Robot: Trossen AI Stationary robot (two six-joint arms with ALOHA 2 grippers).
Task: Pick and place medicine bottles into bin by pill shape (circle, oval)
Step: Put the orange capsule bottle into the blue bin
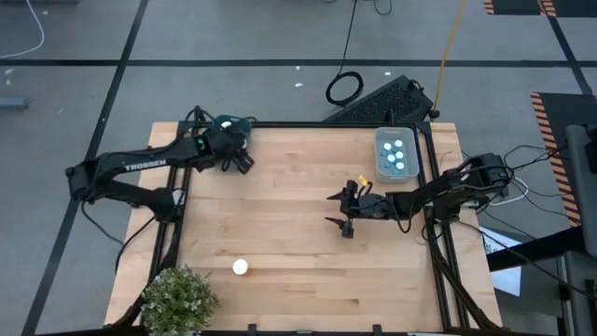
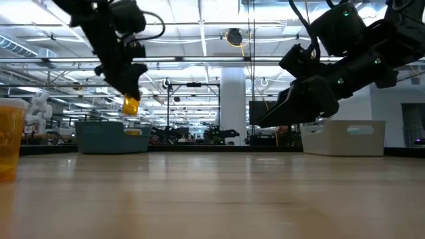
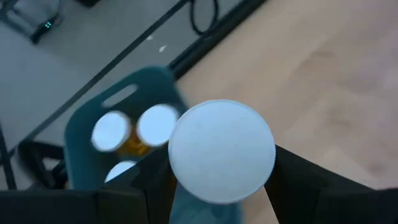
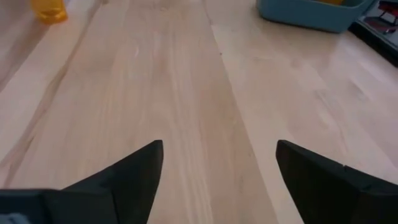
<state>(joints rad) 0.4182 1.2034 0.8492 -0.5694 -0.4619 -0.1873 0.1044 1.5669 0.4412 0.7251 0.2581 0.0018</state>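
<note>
My left gripper point(image 1: 242, 161) is at the table's far left, shut on an orange medicine bottle point(image 2: 131, 105) with a white cap point(image 3: 221, 151). It hangs beside and above the teal bin point(image 3: 93, 118), which holds other white-capped bottles point(image 3: 157, 123). My right gripper point(image 1: 343, 211) stands open over the middle right of the table, nothing between its fingers. One orange bottle point(image 1: 240, 268) stands on its base near the front edge. The white bin point(image 1: 395, 154) at the far right holds several bottles. My left gripper pinches the bottle between its two fingers point(image 3: 311, 186), one on each side just below the cap. It comes from above, slanting down. The orange body point(image 2: 131, 106) sticks out below the fingers, lifted clear of table and bin.
A potted plant point(image 1: 177, 299) stands at the near left corner. Bare wood lies between the two bins and in front of my right gripper point(image 4: 217, 180). A black wedge-shaped panel lies beyond the far edge.
</note>
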